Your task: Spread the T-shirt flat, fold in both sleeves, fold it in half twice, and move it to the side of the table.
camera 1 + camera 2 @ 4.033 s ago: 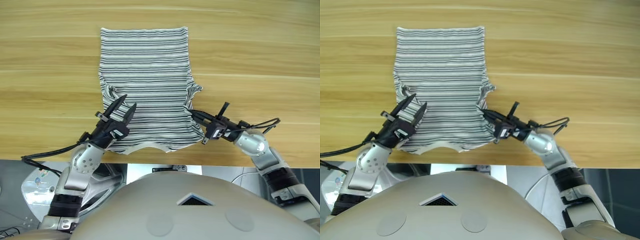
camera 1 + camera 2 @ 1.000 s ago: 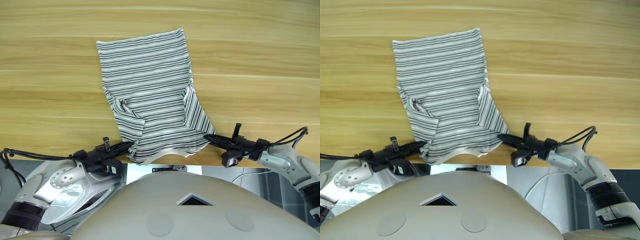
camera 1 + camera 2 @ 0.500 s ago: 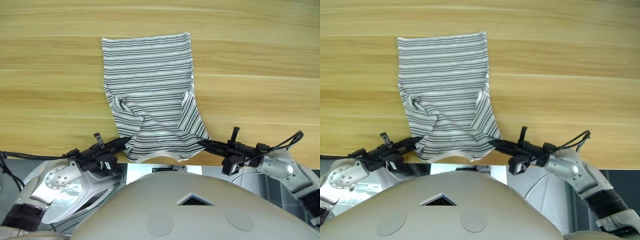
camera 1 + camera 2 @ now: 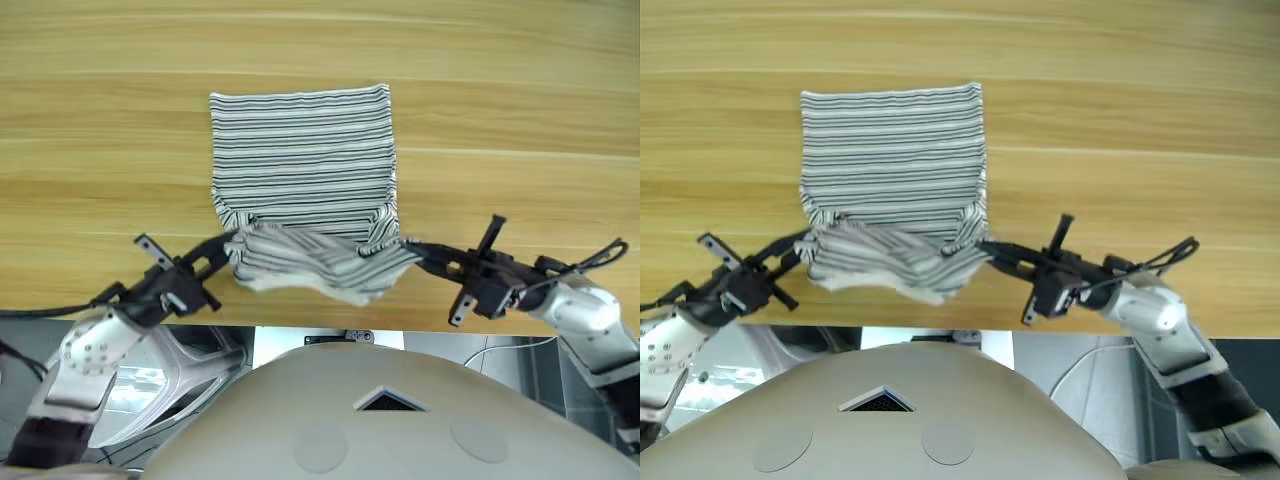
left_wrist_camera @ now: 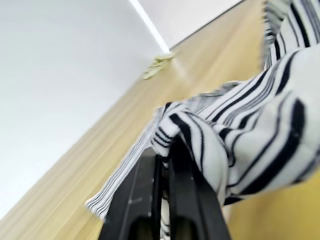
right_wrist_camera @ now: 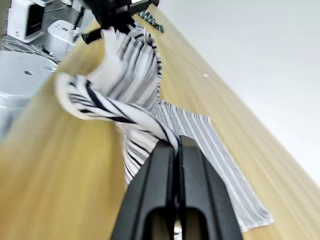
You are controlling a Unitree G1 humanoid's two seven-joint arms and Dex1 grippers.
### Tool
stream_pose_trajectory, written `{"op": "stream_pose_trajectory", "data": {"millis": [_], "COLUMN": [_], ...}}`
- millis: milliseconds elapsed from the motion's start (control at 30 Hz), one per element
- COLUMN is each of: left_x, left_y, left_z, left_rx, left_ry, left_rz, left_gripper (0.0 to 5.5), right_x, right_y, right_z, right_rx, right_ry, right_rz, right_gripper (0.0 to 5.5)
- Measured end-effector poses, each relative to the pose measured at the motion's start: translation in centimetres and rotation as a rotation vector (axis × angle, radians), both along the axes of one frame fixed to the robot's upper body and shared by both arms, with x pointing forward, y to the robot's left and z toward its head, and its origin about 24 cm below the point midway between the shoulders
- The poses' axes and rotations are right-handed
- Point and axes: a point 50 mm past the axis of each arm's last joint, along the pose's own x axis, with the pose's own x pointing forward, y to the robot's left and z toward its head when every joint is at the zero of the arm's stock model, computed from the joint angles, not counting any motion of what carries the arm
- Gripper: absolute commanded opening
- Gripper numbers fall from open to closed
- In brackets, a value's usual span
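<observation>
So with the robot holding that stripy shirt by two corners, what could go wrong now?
The black-and-white striped T-shirt is held only by thin pinches at its near corners, so one could slip from the left jaws or the right jaws. The raised edge sags and bunches between them, so the fold may land creased or crooked.

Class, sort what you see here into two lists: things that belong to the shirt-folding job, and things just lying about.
Job: T-shirt, near edge lifted; left gripper and right gripper, jaws shut on it; table.
Lying about: small greenish object near a table edge, too blurred to identify; white equipment off the table.
</observation>
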Motion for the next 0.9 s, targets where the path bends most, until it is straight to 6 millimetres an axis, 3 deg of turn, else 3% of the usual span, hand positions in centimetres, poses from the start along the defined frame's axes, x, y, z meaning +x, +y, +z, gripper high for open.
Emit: {"op": "stream_pose_trajectory", "data": {"millis": [100, 267, 433, 667, 900], "left_x": [1.9, 7.0, 8.5, 10.8, 12.4], "left_y": [-0.6, -1.0, -1.2, -0.7, -1.4], "left_z": [-1.3, -3.7, -5.3, -4.4, -0.7], "left_rx": [-0.036, -0.092, -0.113, -0.209, -0.339], "left_ry": [0.038, 0.125, 0.179, 0.135, -0.014], "left_rz": [0.060, 0.249, 0.316, 0.379, 0.332], "left_gripper": [0.00, 0.00, 0.00, 0.00, 0.00], "right_x": [2.3, 7.7, 11.7, 15.0, 16.0], "right_y": [0.7, 2.6, 3.9, 4.8, 5.1], "right_z": [-1.1, -2.9, -3.3, -4.1, -3.9], "right_rx": [0.021, 0.100, 0.180, 0.168, 0.163], "right_ry": [-0.002, 0.048, 0.070, 0.064, 0.033], "right_rz": [-0.056, -0.203, -0.343, -0.480, -0.495], "right_gripper": [0.00, 0.00, 0.00, 0.00, 0.00]}}
